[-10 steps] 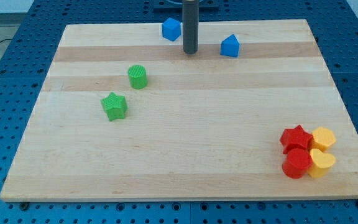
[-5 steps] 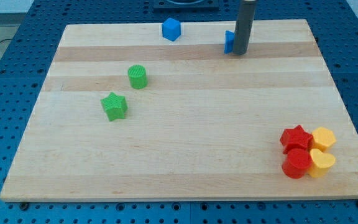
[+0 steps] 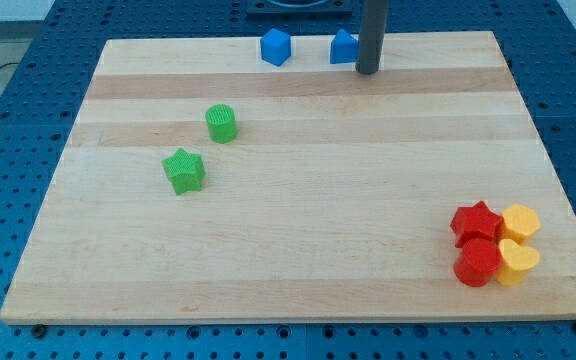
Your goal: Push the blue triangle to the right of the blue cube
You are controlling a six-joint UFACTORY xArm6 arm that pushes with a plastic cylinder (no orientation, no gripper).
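Note:
The blue cube [image 3: 275,47] sits near the board's top edge, left of centre. The blue triangle [image 3: 343,47] lies to its right at about the same height, with a gap between them. My rod stands against the triangle's right side and hides part of it. My tip [image 3: 367,71] rests on the board just right of and slightly below the triangle.
A green cylinder [image 3: 221,123] and a green star [image 3: 184,170] lie at the left middle. A red star [image 3: 476,221], a red cylinder [image 3: 478,262], a yellow hexagon [image 3: 521,221] and a yellow heart [image 3: 517,260] cluster at the bottom right. The wooden board [image 3: 298,210] ends close above the blue blocks.
My tip went from between the two blue blocks around to the triangle's right side. It then pushed the triangle up and to the left, closer to the blue cube.

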